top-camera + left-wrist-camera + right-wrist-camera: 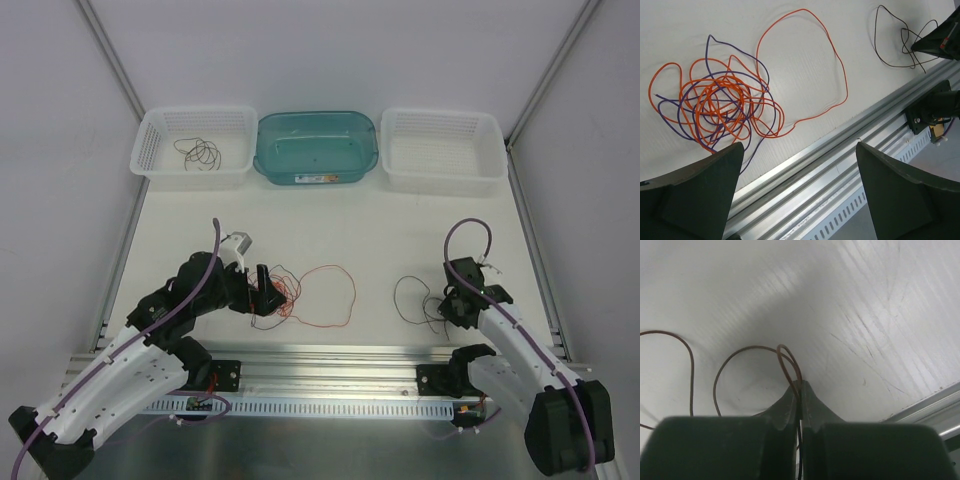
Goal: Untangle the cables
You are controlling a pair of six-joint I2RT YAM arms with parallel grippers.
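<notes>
A dark brown wire [754, 346] is being pinched by the right gripper [801, 390]. Its fingers are being pressed together at the tips with only the thin strand between them. The strand is being bent into a small loop just above the pads. In the overhead view the rest of that wire is lying in loose curls on the white table [400, 230], just left of the gripper and near the aluminium rail [330, 358] along the near edge.

The left gripper [799, 145] is being held wide open, and nothing is being gripped between its fingers. It is being held well above the near part of the table, just beside the tangle [720, 105] of orange and purple wires, which is lying just ahead of the finger at the left of the wrist view. That finger is not touching the tangle. A large orange loop [805, 65] is being thrown out from the tangle toward the right arm. It is lying flat and apart from the dark brown wire.

Along the far edge of the table, three containers are standing in a row: a white basket [190, 178] on the left, a teal tub [300, 150] in the middle and a second white basket [440, 150] on the right. A thin dark coil [198, 152] is lying in the left one.
</notes>
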